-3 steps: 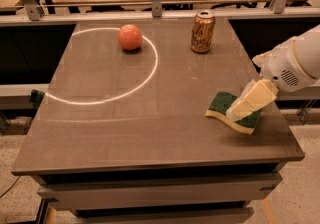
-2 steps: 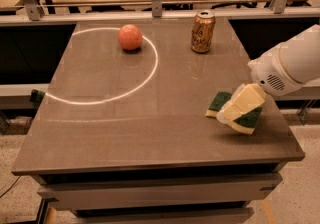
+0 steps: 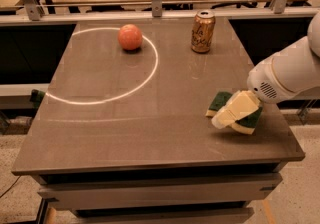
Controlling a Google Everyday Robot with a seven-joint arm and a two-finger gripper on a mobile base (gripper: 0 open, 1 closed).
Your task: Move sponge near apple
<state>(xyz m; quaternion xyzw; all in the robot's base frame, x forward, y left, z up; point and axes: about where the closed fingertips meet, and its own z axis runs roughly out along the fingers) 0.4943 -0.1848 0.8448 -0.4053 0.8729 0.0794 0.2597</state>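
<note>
The sponge [image 3: 219, 101], dark green on top with a pale yellow foam edge, lies near the right front corner of the table [image 3: 150, 133]. My gripper [image 3: 234, 111], with pale yellow pads, comes in from the right on a white arm and sits right over the middle of the sponge, covering part of it. The reddish-orange apple [image 3: 130, 37] rests at the far side of the table, left of centre, well away from the sponge and on the rim of a bright ring of light.
A gold-brown drink can [image 3: 203, 31] stands upright at the far right of the table, between apple and sponge. Desks with cables and a cup stand behind the table. The table's right edge is close to the sponge.
My arm and gripper have shifted a little to the left over the sponge. The sponge stays in about the same place. Apple and can have not moved.
</note>
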